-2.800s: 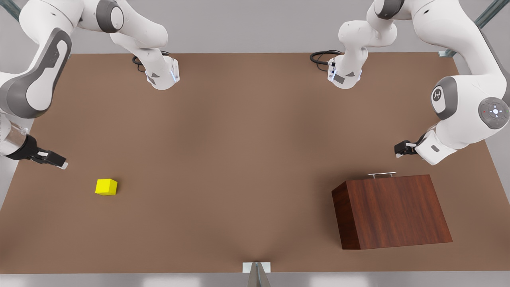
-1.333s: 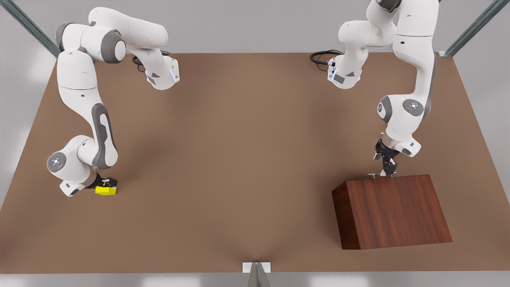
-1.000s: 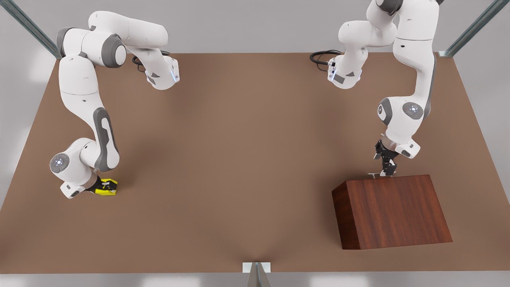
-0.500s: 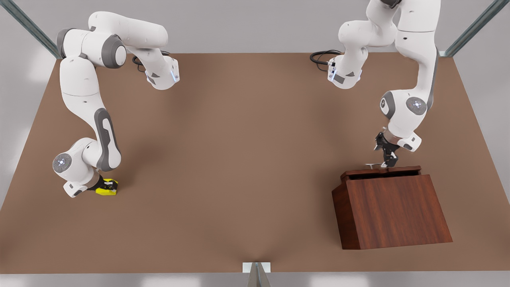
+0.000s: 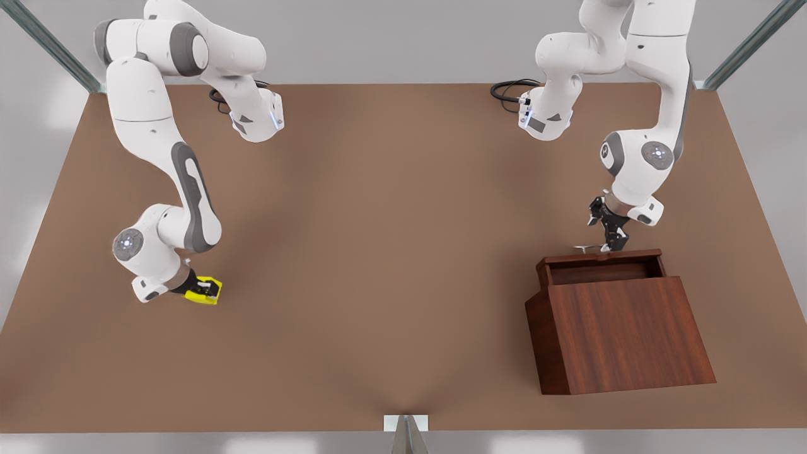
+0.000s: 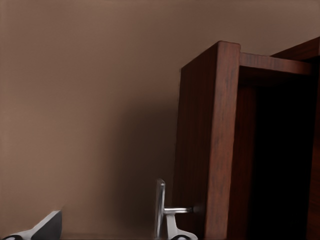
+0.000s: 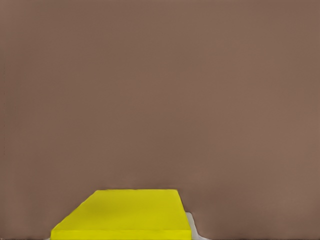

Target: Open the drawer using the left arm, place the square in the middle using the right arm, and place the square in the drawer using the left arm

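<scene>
- Brown matte table (image 5: 391, 252): carries a wooden cabinet (image 5: 621, 334) at the front view's right.
- Drawer (image 5: 599, 266): pulled partly out of the cabinet, interior dark, silver bar handle (image 5: 589, 248) at its front.
- Left gripper (image 5: 613, 243): at the handle, fingers spread wide apart, one hooked behind the bar.
- Yellow cube (image 5: 205, 291): at the front view's left, near the table surface.
- Right gripper (image 5: 205, 290): fingers clamped around the cube.

Tabletop (image 5: 391, 239) between the arms is bare, wide lane across the centre. Only obstacle: cabinet (image 5: 621, 334) on the front view's right, its drawer (image 5: 599, 268) pulled out, cavity open from above.
</scene>
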